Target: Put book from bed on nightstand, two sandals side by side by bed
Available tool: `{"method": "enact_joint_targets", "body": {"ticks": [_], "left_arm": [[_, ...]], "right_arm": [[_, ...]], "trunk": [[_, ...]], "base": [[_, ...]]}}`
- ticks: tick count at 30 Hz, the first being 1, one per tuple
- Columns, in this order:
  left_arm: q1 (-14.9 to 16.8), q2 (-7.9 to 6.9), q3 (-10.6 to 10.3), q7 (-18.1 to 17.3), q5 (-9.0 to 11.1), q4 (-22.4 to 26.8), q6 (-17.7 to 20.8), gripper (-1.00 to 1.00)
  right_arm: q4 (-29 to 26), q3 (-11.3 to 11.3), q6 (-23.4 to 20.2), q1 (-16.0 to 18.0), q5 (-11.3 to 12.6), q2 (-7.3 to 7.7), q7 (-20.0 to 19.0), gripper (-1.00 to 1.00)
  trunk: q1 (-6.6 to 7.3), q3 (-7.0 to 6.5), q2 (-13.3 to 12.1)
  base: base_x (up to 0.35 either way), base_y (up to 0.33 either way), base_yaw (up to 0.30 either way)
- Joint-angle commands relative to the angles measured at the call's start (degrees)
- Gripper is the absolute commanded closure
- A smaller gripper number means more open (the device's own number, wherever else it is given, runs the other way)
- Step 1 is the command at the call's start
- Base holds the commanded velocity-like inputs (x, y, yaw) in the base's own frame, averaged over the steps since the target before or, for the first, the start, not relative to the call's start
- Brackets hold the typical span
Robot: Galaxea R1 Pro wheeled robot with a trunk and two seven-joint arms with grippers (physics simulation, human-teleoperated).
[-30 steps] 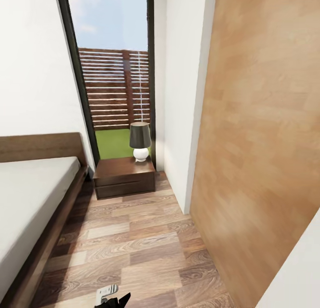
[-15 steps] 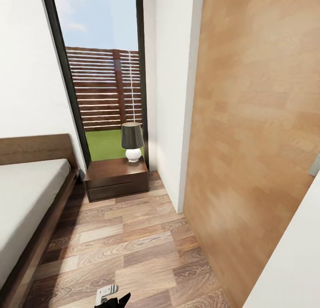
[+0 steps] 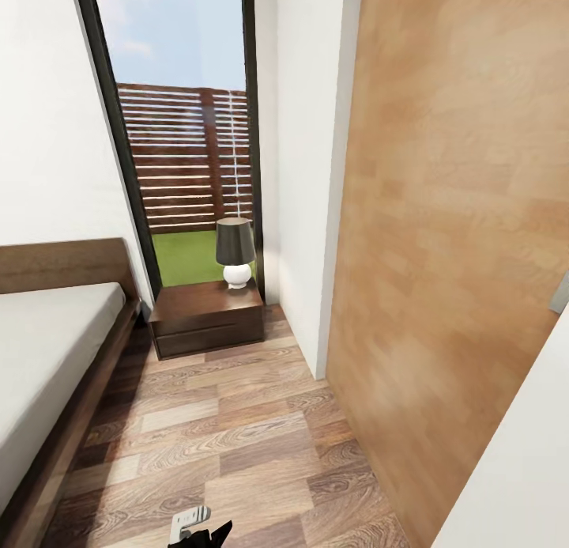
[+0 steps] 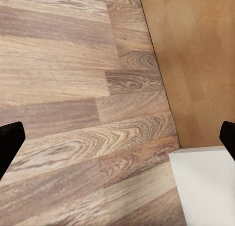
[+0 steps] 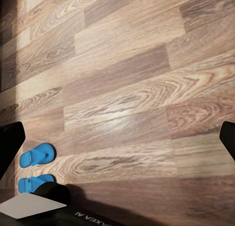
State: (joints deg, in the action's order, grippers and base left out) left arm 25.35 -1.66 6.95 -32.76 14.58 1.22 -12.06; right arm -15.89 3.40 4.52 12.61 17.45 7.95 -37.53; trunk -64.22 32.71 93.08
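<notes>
The head view is looking down a narrow strip of wood-plank floor [image 3: 229, 445] running between the bed [image 3: 47, 358] on the left and a light wooden panel [image 3: 450, 239] on the right. The bed's pale grey mattress is lying bare in what shows of it, with the dark headboard [image 3: 63, 265] standing against the white wall [image 3: 47, 137]. At the far end, the nightstand [image 3: 207, 317] is sitting just beside the bed's head corner, carrying a lamp [image 3: 235, 251] with a dark shade and a round white base. Behind it, a tall dark-framed window [image 3: 182, 137] is showing a slatted fence, grass and sky.

In the right wrist view, the 2 sandals [image 5: 36, 168] are lying on the planks close together, one [image 5: 38, 155] beside the other [image 5: 34, 183], near the robot's dark base. The book is not showing.

The left gripper [image 4: 117, 138] is hanging over bare floor near the panel's foot, fingers wide apart. The right gripper [image 5: 117, 143] is likewise spread wide, holding nothing.
</notes>
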Motion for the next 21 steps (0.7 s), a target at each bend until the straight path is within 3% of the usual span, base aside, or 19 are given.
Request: {"method": "enact_joint_targets", "body": {"ticks": [1, 10, 21], "left_arm": [[0.0, -0.01, 0.4, -0.3, -0.1, -0.1, -0.1, -1.0], [0.0, -0.01, 0.4, -0.3, -0.1, -0.1, -0.1, -1.0], [0.0, -0.01, 0.4, -0.3, -0.1, -0.1, -0.1, -1.0]], "right_arm": [[0.1, 0.4, 0.3, 0.0, 0.3, 0.04, -0.1, -1.0], [0.1, 0.3, 0.2, 0.0, 0.4, 0.04, -0.1, -1.0], [0.0, 0.4, 0.2, 0.0, 0.3, 0.04, 0.0, -1.0]], "trunk": [[0.0, 0.06, 0.0], [0.0, 0.06, 0.0], [0.0, 0.06, 0.0]], "base": [[0.0, 0.0, 0.0], [0.003, 0.0, 0.0], [0.109, 0.0, 0.0]]}}
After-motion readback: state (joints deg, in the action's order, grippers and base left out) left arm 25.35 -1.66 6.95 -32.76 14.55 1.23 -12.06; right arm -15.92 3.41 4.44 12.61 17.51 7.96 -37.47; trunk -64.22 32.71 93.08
